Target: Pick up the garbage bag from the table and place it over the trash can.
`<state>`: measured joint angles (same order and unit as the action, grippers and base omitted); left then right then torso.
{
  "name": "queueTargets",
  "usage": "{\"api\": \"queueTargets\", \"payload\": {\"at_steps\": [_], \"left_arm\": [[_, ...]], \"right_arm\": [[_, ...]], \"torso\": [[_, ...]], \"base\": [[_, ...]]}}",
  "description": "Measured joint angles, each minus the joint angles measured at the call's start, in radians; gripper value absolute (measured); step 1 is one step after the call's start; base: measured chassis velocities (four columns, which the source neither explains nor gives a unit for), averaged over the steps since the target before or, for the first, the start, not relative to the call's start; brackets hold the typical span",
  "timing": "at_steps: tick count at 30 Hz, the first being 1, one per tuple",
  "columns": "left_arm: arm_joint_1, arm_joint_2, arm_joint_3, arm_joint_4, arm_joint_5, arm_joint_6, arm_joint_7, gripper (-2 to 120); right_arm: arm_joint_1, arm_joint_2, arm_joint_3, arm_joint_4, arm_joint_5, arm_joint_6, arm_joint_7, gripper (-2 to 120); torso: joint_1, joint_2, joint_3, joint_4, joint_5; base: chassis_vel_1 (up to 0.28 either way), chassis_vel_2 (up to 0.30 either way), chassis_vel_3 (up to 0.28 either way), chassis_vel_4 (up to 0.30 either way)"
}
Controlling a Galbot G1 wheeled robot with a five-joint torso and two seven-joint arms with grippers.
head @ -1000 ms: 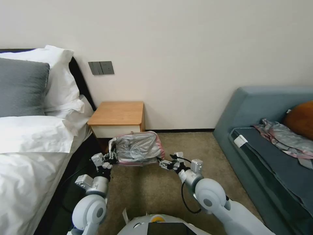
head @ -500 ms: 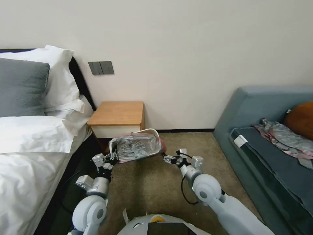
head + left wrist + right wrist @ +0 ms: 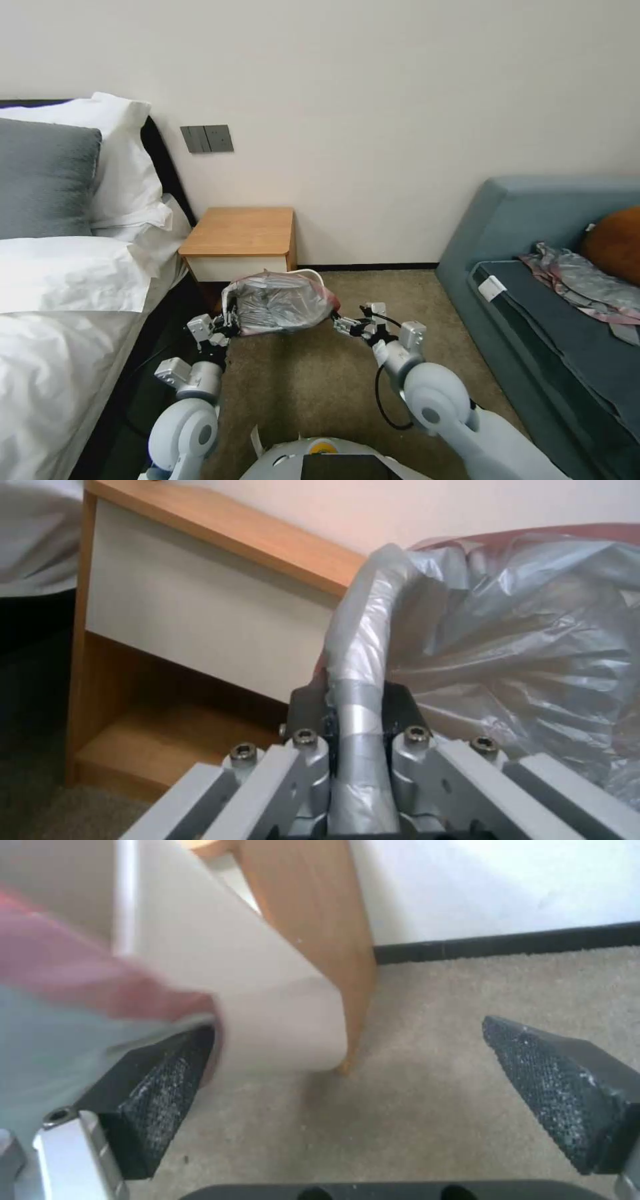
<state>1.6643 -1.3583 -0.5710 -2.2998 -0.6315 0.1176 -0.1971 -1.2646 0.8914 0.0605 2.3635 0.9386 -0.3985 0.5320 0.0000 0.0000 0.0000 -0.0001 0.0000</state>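
Crinkly grey garbage bag (image 3: 280, 302), pink-rimmed

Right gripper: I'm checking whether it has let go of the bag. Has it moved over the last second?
Yes. The right gripper, jaws open, has shifted slightly up-frame toward the table, beside the garbage bag; the left gripper grips it.

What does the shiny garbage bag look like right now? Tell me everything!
The garbage bag is thin, crinkly, silver-grey plastic with a pink band along its rim. It is spread open over the cream trash can in front of the wooden table. The left gripper is shut on a bunched edge of it. The right gripper sits open at its other side, one finger right against the plastic.
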Motion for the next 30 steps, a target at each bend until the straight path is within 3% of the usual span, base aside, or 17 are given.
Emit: {"api": "queueTargets", "payload": {"at_steps": [6, 11, 14, 15, 16, 19, 20, 23, 30], "left_arm": [[0.005, -0.005, -0.006, 0.004, -0.007, 0.0, -0.009, 5], [0.01, -0.009, -0.009, 0.003, -0.012, 0.0, -0.015, 5], [0.014, -0.012, -0.01, 0.002, -0.015, 0.0, -0.015, 5], [0.016, -0.012, -0.011, -0.002, -0.032, 0.001, -0.021, 5], [0.016, -0.012, -0.011, -0.002, -0.032, 0.001, -0.021, 5], [0.012, -0.012, -0.012, -0.018, -0.088, 0.017, -0.046, 5], [0.012, -0.012, -0.012, -0.018, -0.088, 0.017, -0.046, 5], [0.011, -0.009, -0.013, -0.031, -0.153, 0.036, -0.077, 5], [0.011, -0.004, -0.015, -0.043, -0.22, 0.055, -0.109, 5]], "right_arm": [[-0.019, -0.033, -0.004, 0.022, -0.016, 0.007, -0.021, 100], [-0.03, -0.054, 0.003, 0.036, -0.013, 0.073, -0.057, 100], [-0.03, -0.058, 0.01, 0.042, 0.016, 0.121, -0.105, 100], [-0.033, -0.051, 0.031, 0.021, 0.06, 0.186, -0.219, 100], [-0.033, -0.051, 0.031, 0.021, 0.06, 0.186, -0.219, 100], [-0.031, 0.018, 0.089, -0.065, 0.189, 0.28, -0.398, 100], [-0.031, 0.018, 0.089, -0.065, 0.189, 0.28, -0.398, 100], [-0.031, 0.115, 0.137, -0.141, 0.33, 0.326, -0.49, 100], [-0.039, 0.241, 0.178, -0.224, 0.493, 0.312, -0.587, 100]], "torso": [[0.0, 0.0, 0.0, 0.0003, 0.0001], [0.0, 0.0, 0.0, 0.0, 0.0], [0.0, 0.0, 0.0, 0.0001, 0.0], [0.0, 0.0, 0.0, 0.0003, -0.0003], [0.0, 0.0, 0.0, 0.0003, -0.0003], [0.0, 0.0, 0.0, 0.0001, 0.0002], [0.0, 0.0, 0.0, 0.0001, 0.0002], [0.0, 0.0, 0.0, 0.0003, 0.0001], [0.0, 0.0, 0.0, 0.0001, 0.0]], "base": [[0.0, 0.0, 0.0, 0.0], [0.0, 0.0, 0.0, 0.0], [0.0, 0.0, 0.0, 0.0], [0.0, 0.0, 0.0, 0.0], [0.0, 0.0, 0.0, 0.0], [0.0, 0.0, 0.0, 0.0], [0.0, 0.0, 0.0, 0.0], [0.0, 0.0, 0.0, 0.0], [0.0, 0.0, 0.0, 0.0]]}}
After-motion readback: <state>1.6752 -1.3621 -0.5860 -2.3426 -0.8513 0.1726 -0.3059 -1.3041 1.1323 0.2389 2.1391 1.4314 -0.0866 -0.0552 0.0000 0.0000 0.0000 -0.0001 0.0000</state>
